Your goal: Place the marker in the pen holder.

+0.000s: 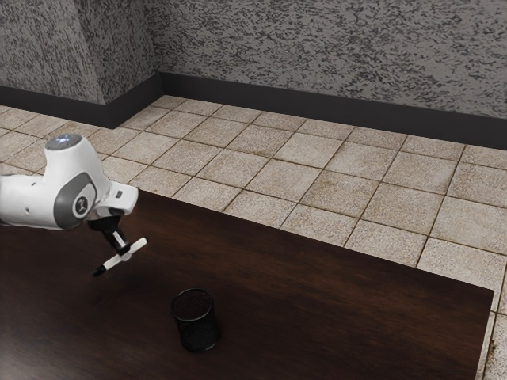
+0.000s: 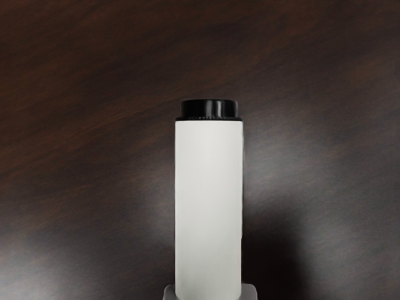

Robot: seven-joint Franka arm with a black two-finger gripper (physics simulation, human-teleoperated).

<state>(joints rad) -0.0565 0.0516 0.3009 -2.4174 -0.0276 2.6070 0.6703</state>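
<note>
While the exterior view has the whole marker (image 1: 136,246) plus the pen holder (image 1: 196,323), the wrist view adds close detail: plain white barrel, short stepped black end piece with a fine ribbed edge, grey fingertip (image 2: 250,292) corners on both sides of the barrel.

Pincer (image 1: 123,253) is clamped on the marker, mid-barrel, up off the bench (image 1: 333,293). Marker's long axis runs crosswise to the fingers. In the exterior view its longer black end points lower left, the other end upper right. Looks closer to lying flat than upright; exact tilt I can't tell. Same for which end the wrist view has.

Pen holder: black, round, upright on the bench, mouth up, apart from the marker, toward the exterior view's lower edge, slightly left of centre.
</note>
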